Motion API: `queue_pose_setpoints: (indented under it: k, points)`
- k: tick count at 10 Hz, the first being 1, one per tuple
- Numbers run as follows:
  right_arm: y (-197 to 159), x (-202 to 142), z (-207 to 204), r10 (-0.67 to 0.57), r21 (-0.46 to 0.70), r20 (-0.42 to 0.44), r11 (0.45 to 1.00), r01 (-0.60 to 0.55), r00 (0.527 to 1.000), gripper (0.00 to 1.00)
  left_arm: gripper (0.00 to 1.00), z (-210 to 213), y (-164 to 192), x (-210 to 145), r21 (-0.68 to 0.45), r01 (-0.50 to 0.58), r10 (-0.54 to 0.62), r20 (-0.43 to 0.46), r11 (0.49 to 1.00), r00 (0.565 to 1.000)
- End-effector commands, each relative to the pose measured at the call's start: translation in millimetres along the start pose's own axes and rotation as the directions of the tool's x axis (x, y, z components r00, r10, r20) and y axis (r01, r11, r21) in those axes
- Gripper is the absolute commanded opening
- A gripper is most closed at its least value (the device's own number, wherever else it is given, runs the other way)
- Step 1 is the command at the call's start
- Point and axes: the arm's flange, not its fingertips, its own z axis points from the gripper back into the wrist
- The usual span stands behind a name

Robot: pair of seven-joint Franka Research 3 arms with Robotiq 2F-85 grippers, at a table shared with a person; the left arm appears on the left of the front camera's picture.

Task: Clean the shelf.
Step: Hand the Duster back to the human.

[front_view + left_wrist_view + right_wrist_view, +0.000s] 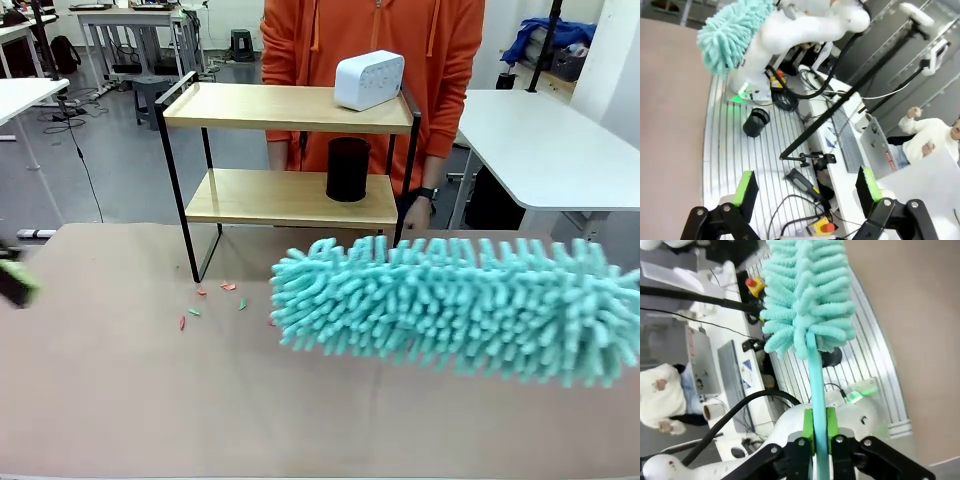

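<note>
Front view: the shelf [290,108] stands at the far side of the tabletop [120,380], with a person in an orange top just behind it, one hand [416,212] low by its right post. Note a white box [369,79] on the top board and a black cup [348,169] on the lower one. Small coloured scraps [225,290] lie on the tabletop near the shelf's left foot. The teal duster [460,305] comes in from the right, its head nearer the camera than the shelf and apart from it. A blurred green-and-black left end effector [15,280] shows at the left edge. Left wrist view: the left end effector [807,187] is released, jaws wide, nothing between the pads, and it faces away from the shelf toward the robot base; you can see the duster [732,32] farther off. Right wrist view: the right end effector [819,427] is clenched on the duster handle [815,375], with the head pointing away from it. Judgement: tool in hand, neither board touched now, both boards loaded, scraps uncollected; treat the cleaning as largely done, little of it left.
</note>
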Motion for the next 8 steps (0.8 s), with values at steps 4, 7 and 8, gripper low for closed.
queue_pose_setpoints:
  k: [4,7,8]
  points:
    - [-12,71,-3,0.065,0.044,-0.142,0.997,-0.059,0.988,0.13,1.0,-90,78,59,0.236,-0.063,0.061,0.015,0.97,0.998]
    - [-29,80,-9,0.095,0.08,-0.164,0.993,-0.083,0.982,0.13,1.0,-99,106,83,0.153,-0.101,0.095,0.043,0.983,0.995]
    - [-36,84,-7,0.113,0.096,-0.136,0.99,-0.101,0.984,0.13,1.0,-108,116,85,0.133,-0.112,0.111,0.019,0.985,0.994]
